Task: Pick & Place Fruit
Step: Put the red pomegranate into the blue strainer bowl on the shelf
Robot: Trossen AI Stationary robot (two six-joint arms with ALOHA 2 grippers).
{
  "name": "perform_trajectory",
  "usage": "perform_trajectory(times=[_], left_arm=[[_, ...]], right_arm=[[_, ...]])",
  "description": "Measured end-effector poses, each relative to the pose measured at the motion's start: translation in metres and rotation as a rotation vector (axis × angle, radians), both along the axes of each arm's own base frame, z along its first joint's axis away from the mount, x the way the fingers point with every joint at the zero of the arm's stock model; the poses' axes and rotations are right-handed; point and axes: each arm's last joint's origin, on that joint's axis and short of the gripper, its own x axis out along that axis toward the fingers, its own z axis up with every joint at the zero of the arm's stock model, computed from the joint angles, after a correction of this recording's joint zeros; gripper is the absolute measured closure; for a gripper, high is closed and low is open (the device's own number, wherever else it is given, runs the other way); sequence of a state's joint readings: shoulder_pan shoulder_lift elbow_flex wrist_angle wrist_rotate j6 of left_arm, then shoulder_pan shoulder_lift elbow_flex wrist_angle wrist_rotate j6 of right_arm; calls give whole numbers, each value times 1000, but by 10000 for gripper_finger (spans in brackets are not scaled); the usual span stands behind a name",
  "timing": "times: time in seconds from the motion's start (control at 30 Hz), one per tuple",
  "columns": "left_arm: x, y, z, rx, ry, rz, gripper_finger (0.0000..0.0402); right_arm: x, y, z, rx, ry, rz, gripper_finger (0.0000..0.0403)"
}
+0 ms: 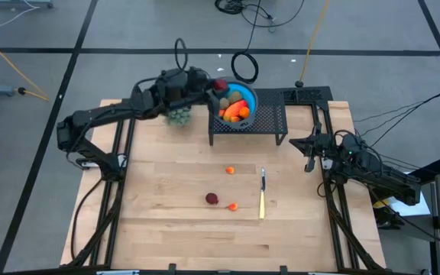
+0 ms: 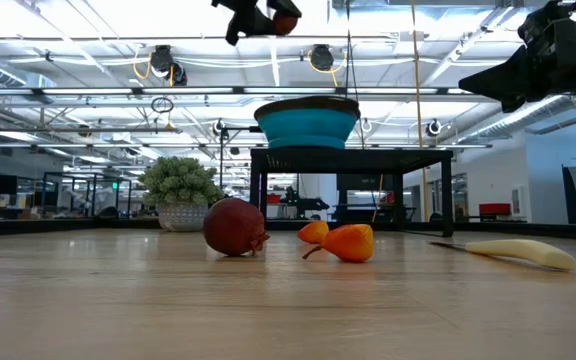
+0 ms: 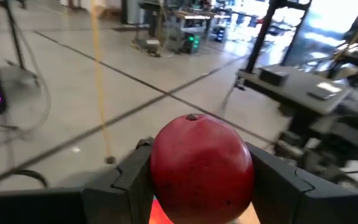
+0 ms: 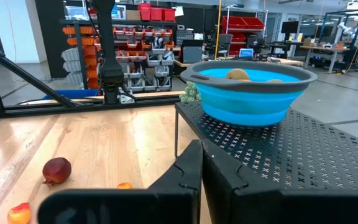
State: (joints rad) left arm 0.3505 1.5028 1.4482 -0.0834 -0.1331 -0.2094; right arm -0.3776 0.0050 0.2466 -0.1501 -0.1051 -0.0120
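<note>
My left gripper (image 1: 217,84) is shut on a dark red round fruit (image 3: 201,168), high over the left rim of the blue bowl (image 1: 239,93). The bowl stands on a black perforated rack (image 1: 270,122) and holds several orange and brownish fruits (image 1: 235,109). On the table lie another dark red fruit (image 1: 212,198), an orange-red one (image 1: 233,206) and a tiny orange one (image 1: 230,170). My right gripper (image 1: 309,156) waits shut at the table's right side, next to the rack. My left gripper pinches the dark red fruit between its two fingers (image 3: 126,180), on opposite sides of its widest part (image 3: 157,174). The fingers reach in roughly level from the table's left. The fruit is lifted clear, above the bowl, its stem end (image 3: 192,116) pointing away from the wrist.
A pale green bushy plant (image 1: 178,116) sits under my left arm, left of the rack. A thin knife (image 1: 263,195) with a pale handle lies right of the loose fruits. Bare wood lies along the table's near and left parts.
</note>
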Motion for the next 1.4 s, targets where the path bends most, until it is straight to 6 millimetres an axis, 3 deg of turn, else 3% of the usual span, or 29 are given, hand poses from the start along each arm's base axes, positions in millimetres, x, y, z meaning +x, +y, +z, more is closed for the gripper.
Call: perform_trajectory(times=[0.27, 0.83, 1.1, 1.4], left_arm=[[-3, 20, -4, 62, 47, 44, 192], [24, 46, -39, 34, 198, 14, 193], [42, 52, -55, 5, 386, -21, 193], [40, 42, -59, -45, 523, -59, 192]], right_arm=[[0, 0, 0, 0, -1, 0, 403], [0, 0, 0, 2, -1, 0, 403], [0, 0, 0, 51, -15, 0, 403], [0, 0, 0, 52, -15, 0, 403]])
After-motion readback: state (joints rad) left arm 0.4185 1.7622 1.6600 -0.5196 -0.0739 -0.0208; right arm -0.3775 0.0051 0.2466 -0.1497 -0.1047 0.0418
